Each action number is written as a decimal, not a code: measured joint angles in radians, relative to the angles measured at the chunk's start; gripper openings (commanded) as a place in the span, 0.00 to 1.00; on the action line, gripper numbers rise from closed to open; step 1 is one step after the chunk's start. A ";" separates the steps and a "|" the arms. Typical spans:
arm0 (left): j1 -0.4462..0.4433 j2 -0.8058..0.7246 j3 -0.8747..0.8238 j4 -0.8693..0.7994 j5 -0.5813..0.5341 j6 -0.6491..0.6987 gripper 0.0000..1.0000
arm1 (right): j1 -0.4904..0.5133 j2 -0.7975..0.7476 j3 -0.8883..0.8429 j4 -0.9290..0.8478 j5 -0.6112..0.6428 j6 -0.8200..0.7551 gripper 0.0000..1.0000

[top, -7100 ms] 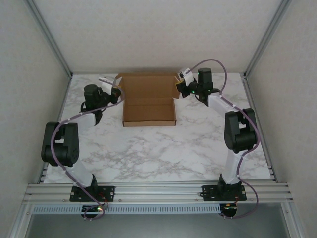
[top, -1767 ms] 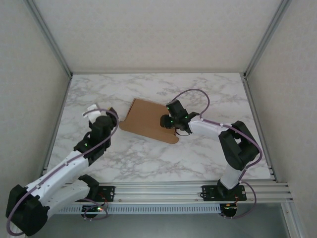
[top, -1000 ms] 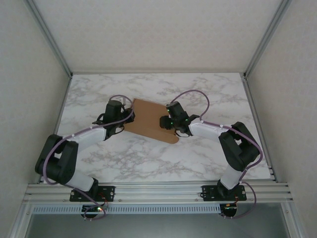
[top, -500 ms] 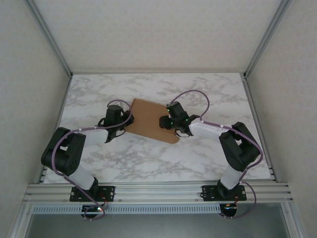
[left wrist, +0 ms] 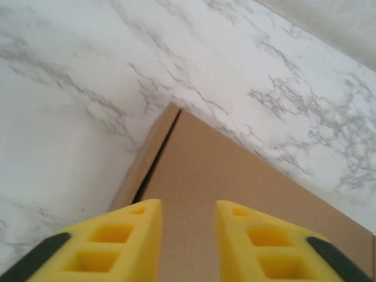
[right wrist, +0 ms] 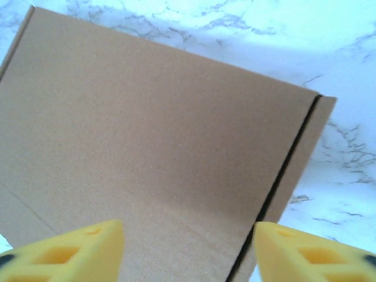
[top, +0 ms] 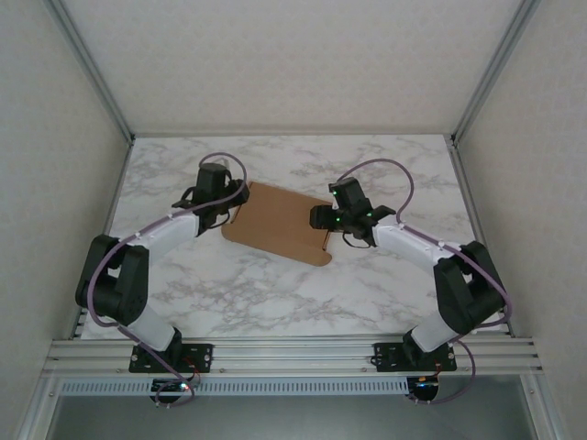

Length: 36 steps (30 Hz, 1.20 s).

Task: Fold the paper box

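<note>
Two grippers bracket the paper box [top: 275,223] as it lies flat, its lid down but its front flap still untucked, near the middle of the marble table [top: 367,293], skewed so that its corners point toward the arms. The left gripper [top: 231,196] hangs at the box's far left corner and the right gripper [top: 319,217] at its right edge. By the look of it, this placement lets each arm tend one end of the lid [right wrist: 147,117] without crossing the other. From the left wrist, the yellow fingers [left wrist: 138,226] stand moderately spread with bare cardboard showing between them, gripping nothing. From the right wrist the jaws are spread wider, again with nothing between them, looking down on the lid. The box is thus held by neither arm and rests under its own weight. A dark slit [left wrist: 154,161] runs along the left side wall beneath the lid's edge, and a similar dark line [right wrist: 282,176] follows the right edge. Together they suggest the lid is down but perhaps not seated tight at either side. Judged from this, the folding appears nearly complete, with the remaining work including a tuck of the front flap.
</note>
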State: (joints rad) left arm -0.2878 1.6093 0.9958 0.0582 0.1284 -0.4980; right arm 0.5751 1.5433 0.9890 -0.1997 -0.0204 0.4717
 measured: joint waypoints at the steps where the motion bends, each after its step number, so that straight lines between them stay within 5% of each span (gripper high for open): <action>1: 0.002 0.012 0.016 -0.007 -0.005 0.014 0.42 | -0.009 -0.010 -0.007 0.000 0.000 0.002 0.74; 8: 0.016 0.178 0.084 -0.026 -0.015 0.093 0.47 | -0.105 -0.021 -0.077 0.010 -0.069 0.055 0.81; 13: 0.028 0.243 0.098 -0.026 0.033 0.141 0.45 | -0.160 -0.001 -0.130 0.075 -0.148 0.114 0.99; 36: 0.150 0.312 0.124 0.072 0.250 0.138 0.26 | -0.257 0.180 -0.230 0.527 -0.541 0.340 0.99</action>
State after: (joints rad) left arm -0.1383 1.9217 1.1202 0.1307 0.3786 -0.3599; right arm 0.3183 1.7237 0.7593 0.3271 -0.5610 0.8116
